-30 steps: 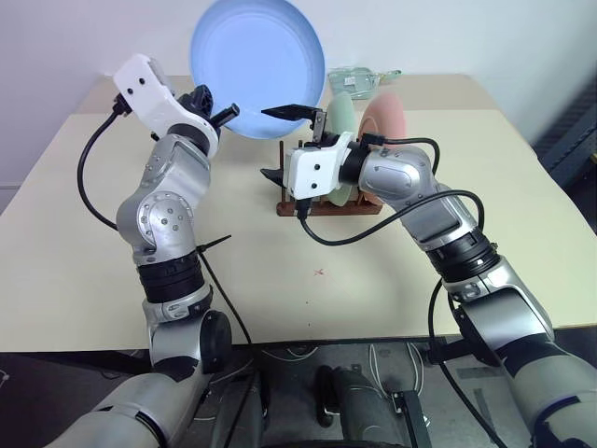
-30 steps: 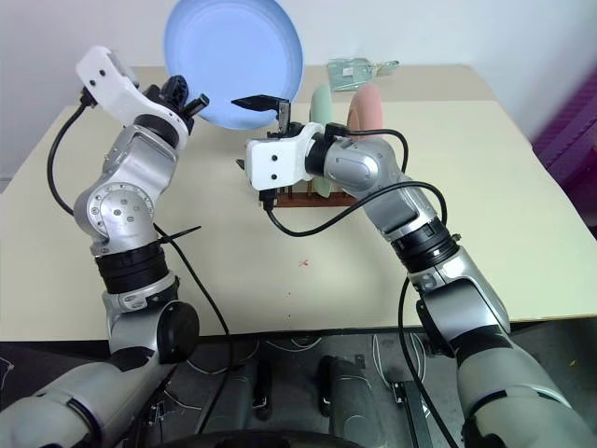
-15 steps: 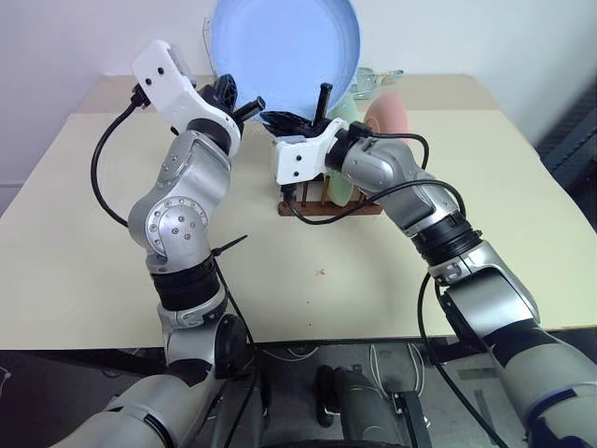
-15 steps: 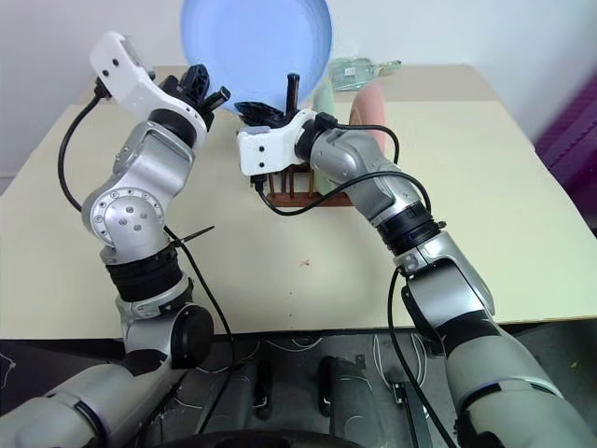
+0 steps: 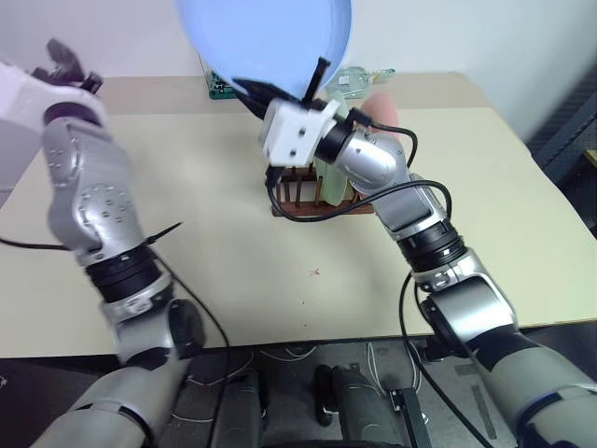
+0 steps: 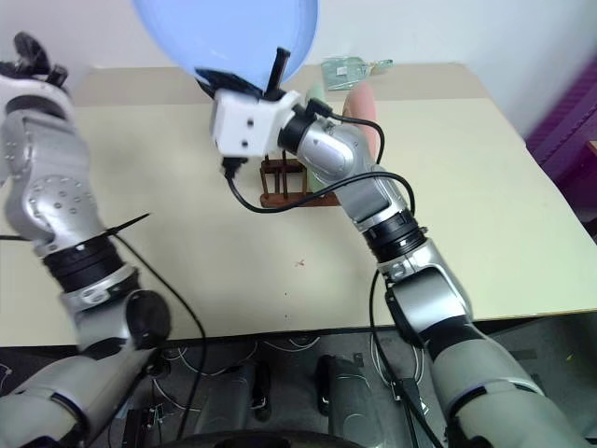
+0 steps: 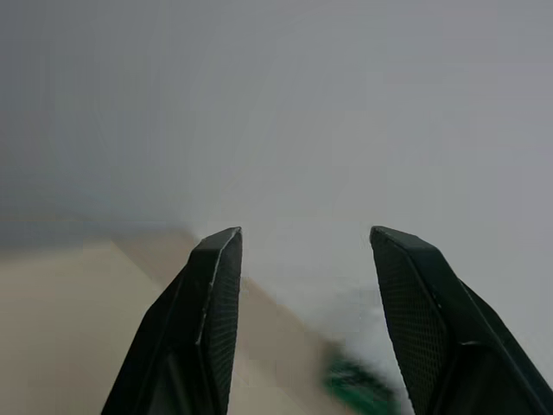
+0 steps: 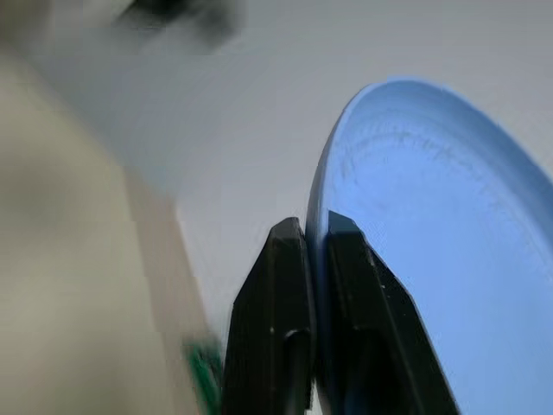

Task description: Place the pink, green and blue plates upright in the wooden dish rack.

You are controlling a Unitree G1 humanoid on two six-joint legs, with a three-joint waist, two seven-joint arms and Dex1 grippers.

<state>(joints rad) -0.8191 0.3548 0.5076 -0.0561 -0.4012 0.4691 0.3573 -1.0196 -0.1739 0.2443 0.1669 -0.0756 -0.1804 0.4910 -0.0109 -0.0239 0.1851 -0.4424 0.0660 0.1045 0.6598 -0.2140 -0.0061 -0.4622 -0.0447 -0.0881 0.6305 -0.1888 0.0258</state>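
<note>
Blue plate (image 5: 266,37) is up in the air in the left eye view, pinched at its lower rim by the right end effector (image 5: 280,84), well above the beige worktop (image 5: 233,215). It stands pretty much on edge, hollow face turned toward the camera, with the rim's top cut off by the frame. Right below and behind the wrist sits the wooden dish rack (image 5: 322,198), long axis running across the worktop. The green plate (image 5: 338,177) and pink plate (image 5: 382,112) stand upright in it, side by side, green one nearer the blue plate. The left end effector (image 5: 65,65) is way off at the left edge, holding nothing.

Right eye view is the same deal: blue plate high over the rack, pink plate peeking out behind the right arm.

Left wrist view: both black fingers (image 7: 207,320) spread with a clear gap, nothing between them, just wall and a bit of worktop beyond.

Right wrist view: the two fingers are nearly together, clamped on the blue plate's rim, plate seen at a slant, running up and away from the fingers.
</note>
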